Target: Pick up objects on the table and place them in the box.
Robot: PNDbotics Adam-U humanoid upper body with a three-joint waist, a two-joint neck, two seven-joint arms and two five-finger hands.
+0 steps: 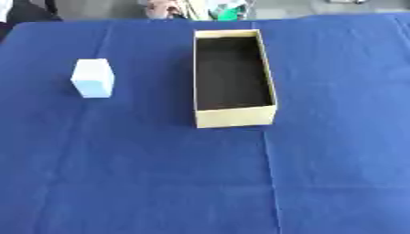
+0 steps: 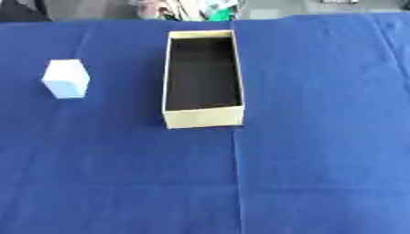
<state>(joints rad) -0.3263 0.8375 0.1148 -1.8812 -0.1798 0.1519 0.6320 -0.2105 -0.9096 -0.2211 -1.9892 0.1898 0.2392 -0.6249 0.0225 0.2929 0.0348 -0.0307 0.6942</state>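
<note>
Left eye view. A pale blue-white block (image 1: 93, 77) stands upright on the blue tablecloth (image 1: 160, 173), well to the left of a long, open cardboard box (image 1: 235, 116) whose dark interior appears empty. The block looks light and rigid, with flat, smooth faces that may prove somewhat slippery; the two opposite side faces offer the likeliest place to take hold, thumb against one and fingers against the other. Neither hand appears in this view, so the arms' pose and the state of the fingers cannot be told.

Right eye view. The same layout: block at far left, apart from the box, which lies lengthwise away from the robot. Again no hand or arm enters; the pick is judged not yet begun.
</note>
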